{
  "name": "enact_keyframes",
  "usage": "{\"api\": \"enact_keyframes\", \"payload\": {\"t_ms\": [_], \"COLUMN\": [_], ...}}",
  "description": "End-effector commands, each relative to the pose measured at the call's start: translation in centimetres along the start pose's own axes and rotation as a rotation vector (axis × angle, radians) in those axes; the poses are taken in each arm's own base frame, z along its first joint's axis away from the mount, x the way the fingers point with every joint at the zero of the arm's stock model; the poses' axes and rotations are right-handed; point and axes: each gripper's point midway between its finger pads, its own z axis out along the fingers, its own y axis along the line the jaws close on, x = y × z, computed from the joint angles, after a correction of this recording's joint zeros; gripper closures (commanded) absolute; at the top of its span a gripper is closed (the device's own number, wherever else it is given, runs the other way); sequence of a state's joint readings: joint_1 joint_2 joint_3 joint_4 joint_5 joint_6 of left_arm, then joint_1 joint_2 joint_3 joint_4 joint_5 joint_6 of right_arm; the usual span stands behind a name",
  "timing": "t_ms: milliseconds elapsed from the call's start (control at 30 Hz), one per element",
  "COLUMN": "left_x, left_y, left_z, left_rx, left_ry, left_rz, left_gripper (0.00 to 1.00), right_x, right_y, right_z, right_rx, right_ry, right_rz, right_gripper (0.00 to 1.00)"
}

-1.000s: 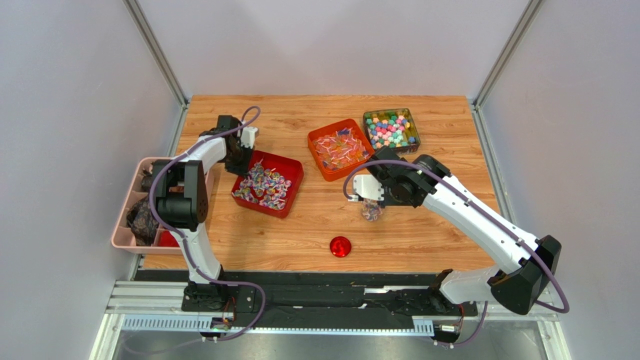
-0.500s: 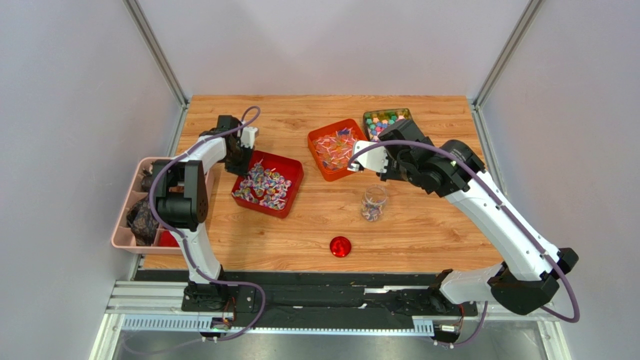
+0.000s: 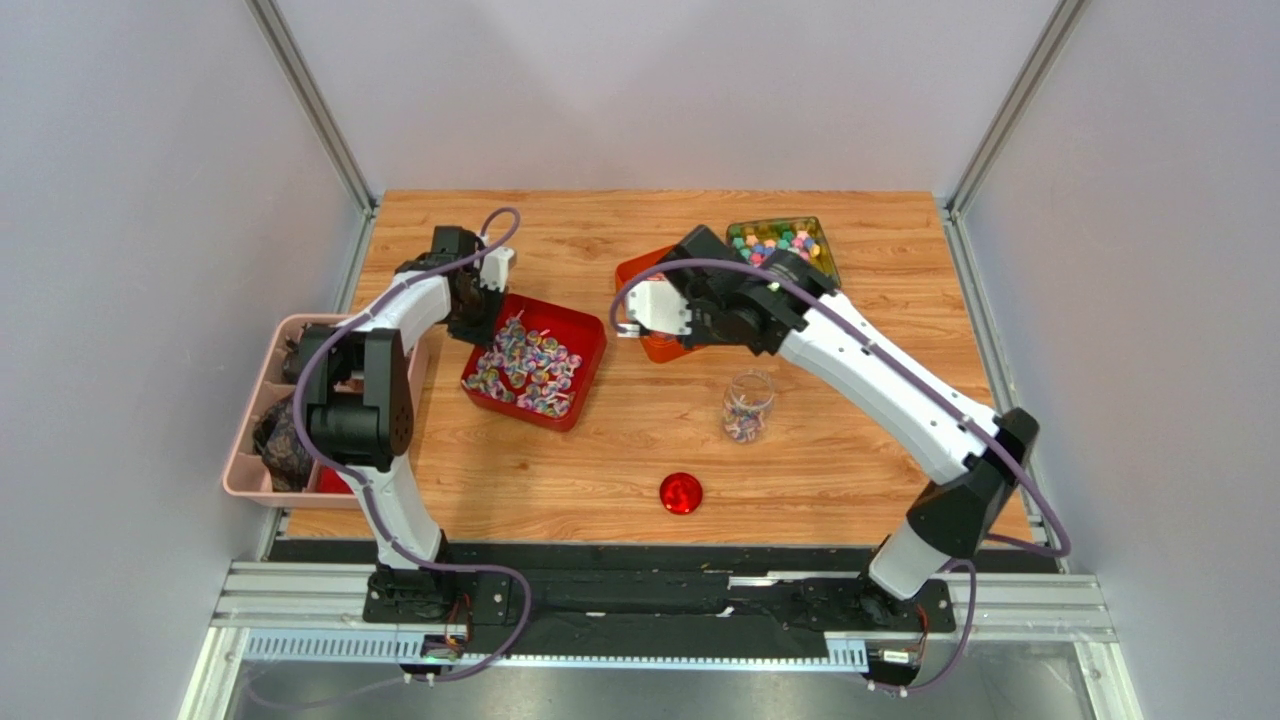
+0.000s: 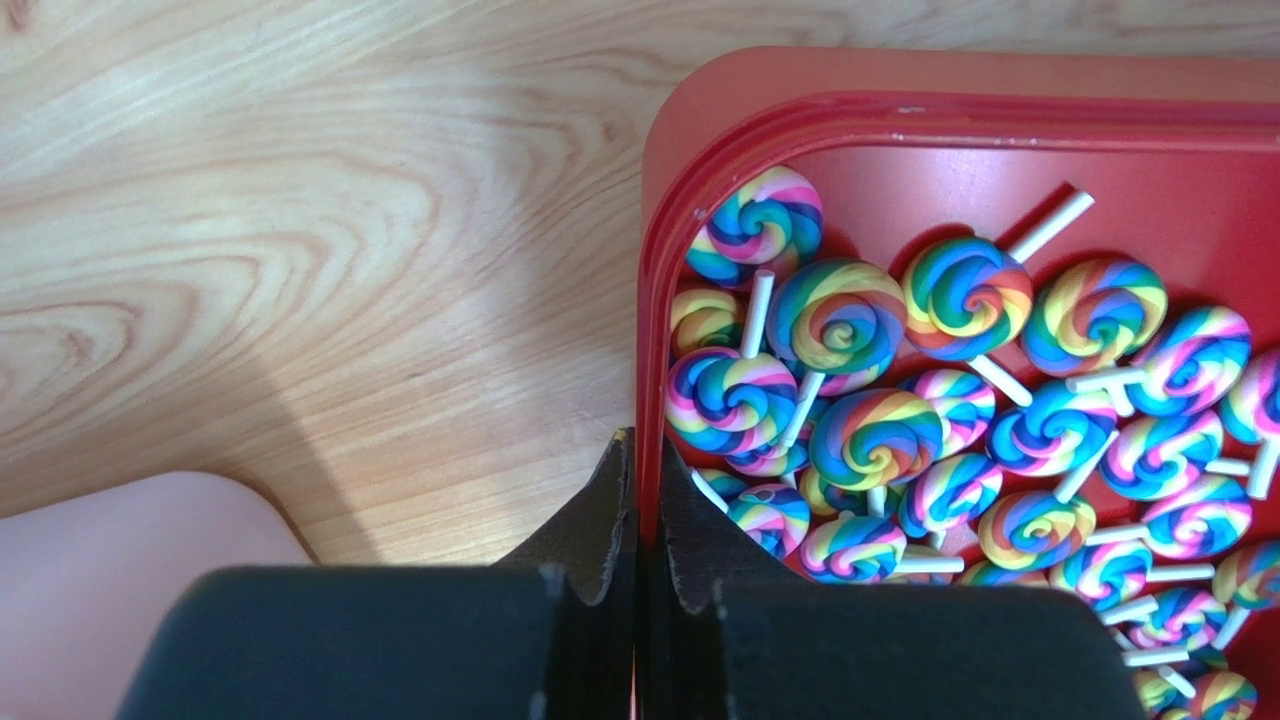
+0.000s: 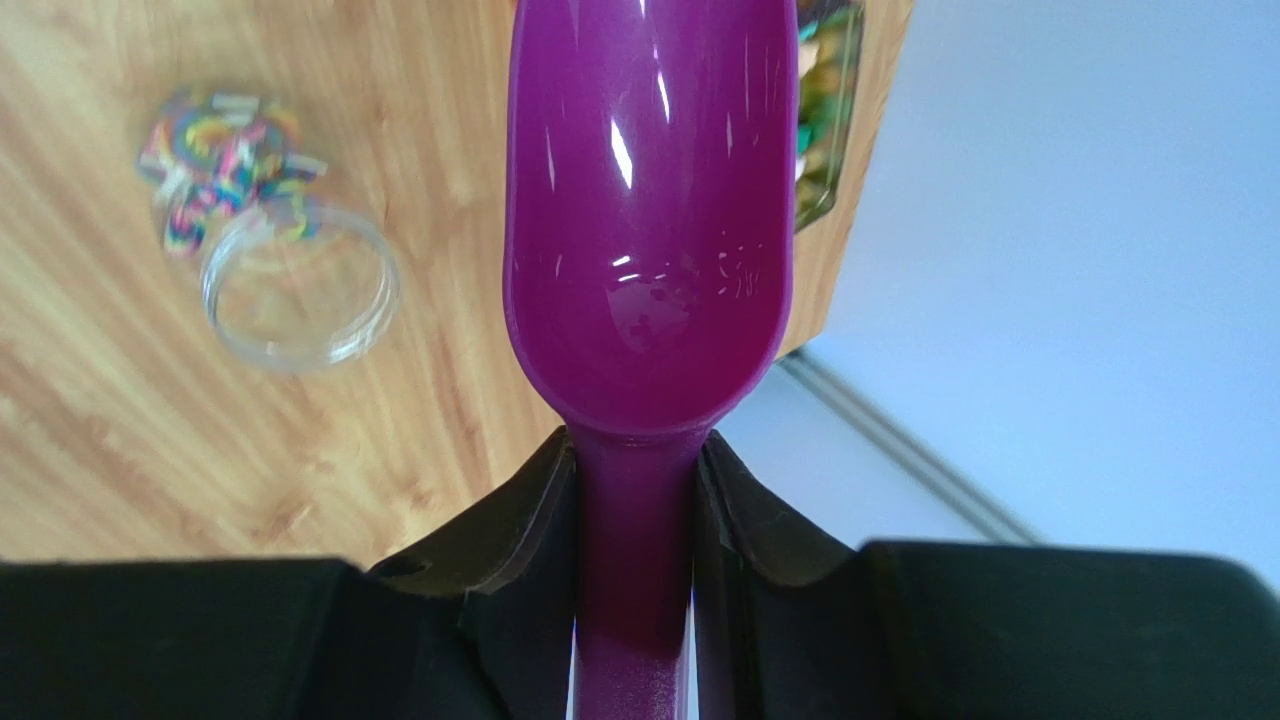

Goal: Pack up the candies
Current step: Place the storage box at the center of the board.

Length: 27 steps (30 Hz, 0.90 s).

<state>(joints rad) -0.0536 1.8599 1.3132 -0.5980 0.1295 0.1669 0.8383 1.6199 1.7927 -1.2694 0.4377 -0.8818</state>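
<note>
Markings first: the one I can spot is an embossed stamp in the bowl of the purple scoop (image 5: pixel 646 225), too blurred to read.

Left to right, everything placed off the glass jar (image 3: pixel 747 405):
- pink bin (image 3: pixel 238 458): far left of the jar, at the edge of the table (image 3: pixel 842 450). Dark stuff inside, can't tell what.
- left gripper (image 4: pixel 637 450): left of and beyond the jar. Jaws are pinched tight on the wall of the red tray (image 3: pixel 594 348) at its far-left corner, one finger outside and one inside.
- red tray: left of the jar, sitting askew to the table edge, full of swirl lollipops (image 3: pixel 526 368). Too many to count.
- bare wood runs between the red tray and the jar. There's more on the jar's near side, where the red lid (image 3: pixel 681 492) lies near-left of the jar and apart from it.
- orange tray (image 3: pixel 633 275): beyond-left of the jar, mostly hidden under the right arm. Contents can't be made out.
- right gripper (image 5: pixel 636 458): over that tray, jaws narrow and clamped on the scoop handle. Bowl is empty.
- jar: upright, mouth open, a shallow layer of mixed candies (image 3: pixel 739 428) at the bottom. It stands apart from every tray.
- green tray (image 3: pixel 830 263): beyond-right of the jar, near the far table edge, holding star-shaped sweets (image 3: pixel 774 240) in mixed colours.
- the right forearm crosses above the wood right of the jar.

Count: 3 trays, 1 bin, 1 jar, 1 lid, 1 scoop, 2 arms.
</note>
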Motion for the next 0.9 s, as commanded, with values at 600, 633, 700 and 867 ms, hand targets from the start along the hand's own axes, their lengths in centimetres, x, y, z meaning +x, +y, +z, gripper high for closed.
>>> {"api": "enact_keyframes", "payload": {"t_ms": [600, 633, 700, 867], "left_x": [-2.5, -2.2, -1.3, -0.6], "left_y": [-9.1, -8.9, -7.3, -0.8], "left_z": [-5.3, -4.9, -4.2, -3.8], "left_rx": [0.584, 0.573, 0.471, 0.065], "left_ry": [-0.025, 0.005, 0.051, 0.069], "left_rz": [0.018, 0.020, 0.025, 0.075], "left_gripper": [1.00, 1.00, 1.00, 1.00], "right_x": [-7.2, -7.2, -7.2, -7.0], "right_y": [-1.5, -1.4, -1.1, -1.9], "right_z": [-3.8, -4.0, -4.1, -4.6], "right_rx": [-0.073, -0.083, -0.098, -0.065], "right_ry": [-0.362, -0.370, -0.376, -0.381], "right_rz": [0.149, 0.148, 0.151, 0.168], "right_gripper": [1.00, 1.00, 1.00, 1.00]}}
